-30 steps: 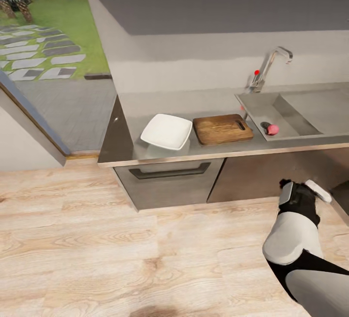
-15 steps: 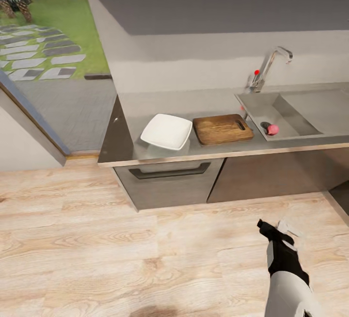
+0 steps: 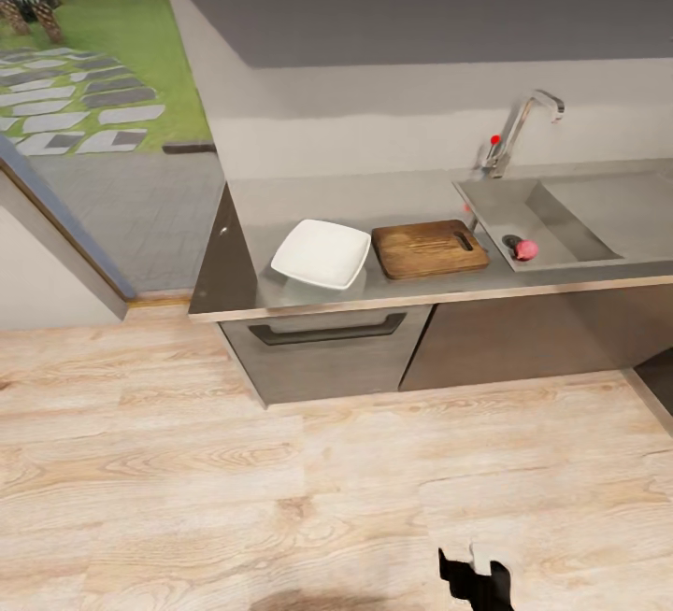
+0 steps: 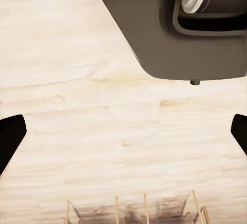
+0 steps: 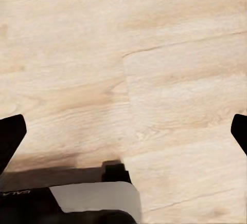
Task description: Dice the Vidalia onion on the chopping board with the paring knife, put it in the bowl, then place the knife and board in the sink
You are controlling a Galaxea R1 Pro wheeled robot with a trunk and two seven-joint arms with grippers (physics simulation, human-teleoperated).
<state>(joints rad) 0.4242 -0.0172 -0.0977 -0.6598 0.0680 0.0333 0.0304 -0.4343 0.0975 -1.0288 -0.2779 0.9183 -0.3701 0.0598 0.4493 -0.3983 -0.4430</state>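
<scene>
well, with the right gripper (image 3: 475, 581) spread empty low over the floor (image 3: 234, 461), you should roll closer and raise it toward the pink onion (image 3: 526, 249) far ahead in the sink (image 3: 561, 219), beyond the chopping board (image 3: 428, 248).

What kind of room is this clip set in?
A kitchen, simulated: a grey countertop with a steel sink and faucet, plus a chopping board beside a white bowl.
</scene>
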